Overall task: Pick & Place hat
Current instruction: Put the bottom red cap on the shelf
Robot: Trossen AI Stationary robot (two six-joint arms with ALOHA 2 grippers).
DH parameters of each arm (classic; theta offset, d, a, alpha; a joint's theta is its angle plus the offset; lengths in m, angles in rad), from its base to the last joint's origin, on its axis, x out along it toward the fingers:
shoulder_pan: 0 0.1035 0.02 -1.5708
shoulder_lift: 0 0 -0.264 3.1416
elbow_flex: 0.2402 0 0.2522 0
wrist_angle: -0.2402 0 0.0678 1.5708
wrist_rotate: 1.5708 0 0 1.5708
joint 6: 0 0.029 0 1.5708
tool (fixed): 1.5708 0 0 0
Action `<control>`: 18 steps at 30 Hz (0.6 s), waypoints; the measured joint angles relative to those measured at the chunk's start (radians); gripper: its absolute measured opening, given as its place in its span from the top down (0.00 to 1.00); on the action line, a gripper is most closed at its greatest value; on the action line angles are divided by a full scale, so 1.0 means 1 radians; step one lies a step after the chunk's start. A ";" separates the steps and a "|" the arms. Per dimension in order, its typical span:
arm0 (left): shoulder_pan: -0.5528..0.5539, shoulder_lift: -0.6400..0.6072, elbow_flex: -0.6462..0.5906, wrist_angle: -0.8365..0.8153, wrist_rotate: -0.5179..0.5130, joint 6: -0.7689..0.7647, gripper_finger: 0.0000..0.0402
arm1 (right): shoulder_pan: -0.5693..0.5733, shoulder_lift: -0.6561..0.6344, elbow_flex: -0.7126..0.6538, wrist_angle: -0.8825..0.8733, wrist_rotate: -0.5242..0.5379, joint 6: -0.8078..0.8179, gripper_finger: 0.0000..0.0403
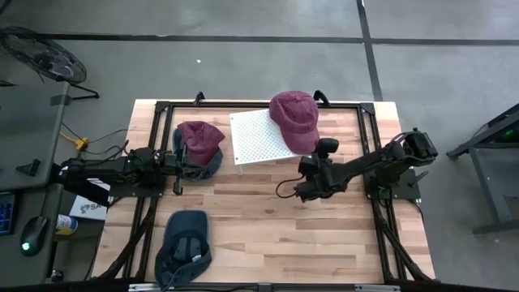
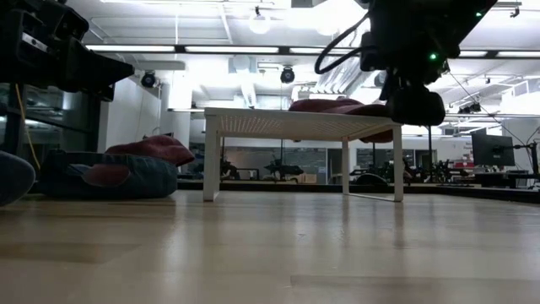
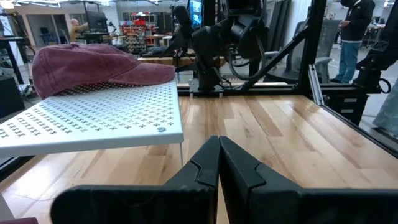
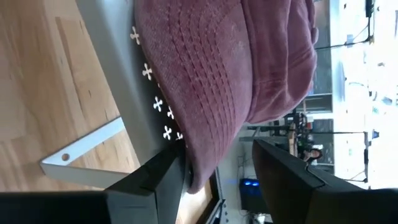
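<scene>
Wooden planks in pale, butcher-block strips form the desk (image 1: 268, 235), which is framed by black rails and set on a grey concrete floor (image 1: 243, 20) crossed by dark tape lines. A white perforated stand (image 1: 255, 138) is placed toward the far middle of the desk; a maroon cap (image 1: 295, 120) lies on its right corner, with the brim overhanging the edge. The right gripper (image 1: 312, 180) is positioned just beside that corner, its jaws spread, with the brim edge seen between them in the right wrist view and not yet clamped. The left gripper (image 1: 174, 165) is held at the desk's left side, jaws pressed together on nothing, next to a pile of two caps (image 1: 199, 148), a maroon one resting on a blue one. A further blue cap (image 1: 184, 243) lies near the front left edge. A floor fan (image 1: 45, 55) is seen beyond the far left corner, and a computer mouse (image 1: 30, 233) on a side surface at the left. In the low view, a large open workshop is shown behind the desk, lit by ceiling lamps (image 2: 260, 24), with monitors and equipment in the distance. A person (image 3: 351, 34) stands in the background of the left wrist view.
</scene>
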 joint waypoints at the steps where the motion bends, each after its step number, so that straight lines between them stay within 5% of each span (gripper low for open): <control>1: 0.000 0.000 0.000 0.000 0.000 0.000 0.98 | -0.005 0.000 0.000 0.010 -0.003 -0.002 0.55; 18: 0.000 0.000 0.000 0.000 0.000 0.000 0.98 | -0.030 -0.001 0.001 0.044 0.004 -0.061 0.62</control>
